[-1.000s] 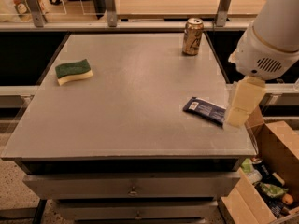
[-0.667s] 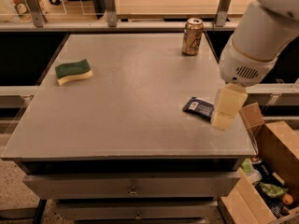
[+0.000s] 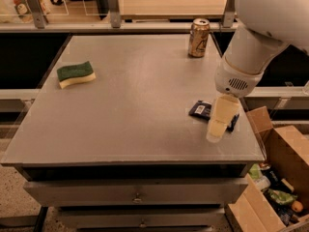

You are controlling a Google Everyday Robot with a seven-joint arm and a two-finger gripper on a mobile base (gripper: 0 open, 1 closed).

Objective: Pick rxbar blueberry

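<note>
The rxbar blueberry (image 3: 201, 109), a flat dark navy bar with a small white label, lies on the grey table (image 3: 140, 110) near its right front edge. My gripper (image 3: 216, 132), cream-coloured below the white arm, hangs directly over the bar's right half and hides that part. The bar's left end shows beside the gripper.
A green-and-yellow sponge (image 3: 76, 74) lies at the table's left. A gold drink can (image 3: 199, 37) stands at the back right. An open cardboard box (image 3: 280, 178) with assorted items sits on the floor at the right. Drawers run under the table front.
The arm has swung left and forward over the table. The gripper has moved from beyond the bar's right end to a spot over the bar, covering part of it.
</note>
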